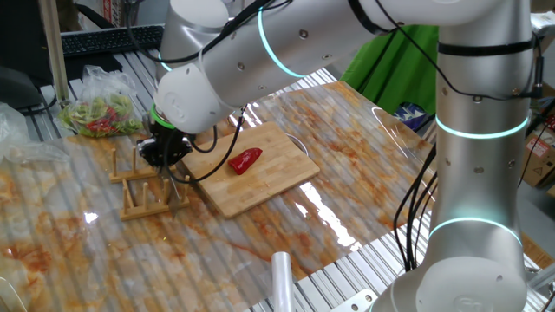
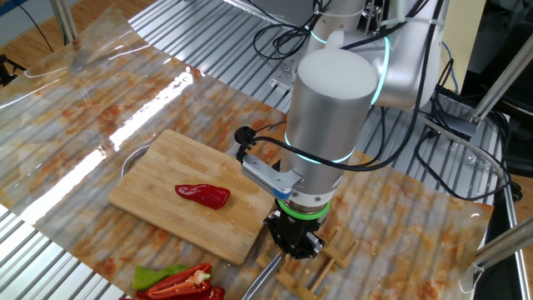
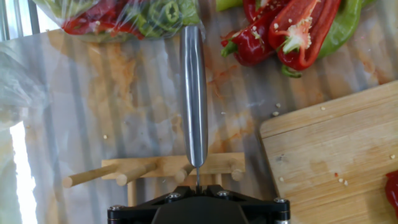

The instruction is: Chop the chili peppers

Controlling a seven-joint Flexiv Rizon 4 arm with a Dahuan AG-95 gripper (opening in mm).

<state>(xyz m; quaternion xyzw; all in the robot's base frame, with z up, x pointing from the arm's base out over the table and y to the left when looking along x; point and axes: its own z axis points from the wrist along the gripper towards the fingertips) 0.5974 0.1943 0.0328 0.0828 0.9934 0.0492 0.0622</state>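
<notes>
One chili pepper (image 1: 245,160) is lying on one cutting board (image 1: 273,186); gripper (image 2: 293,240) is clamping one knife (image 3: 194,93) over rack (image 3: 161,169).

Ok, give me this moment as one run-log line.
gripper: over wooden rack, at knife | grip: closed on knife | chili pepper: whole, on cutting board | chopping: not started

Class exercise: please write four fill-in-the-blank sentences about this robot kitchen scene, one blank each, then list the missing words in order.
1. The single chili pepper lying on the cutting board is coloured ____.
2. The cutting board is made of ____.
3. The gripper is positioned over the wooden ____, beside the board.
4. In the hand view, a long steel ____ extends forward from the gripper, resting across the wooden rack.

Missing words: red; wood; rack; knife
</notes>
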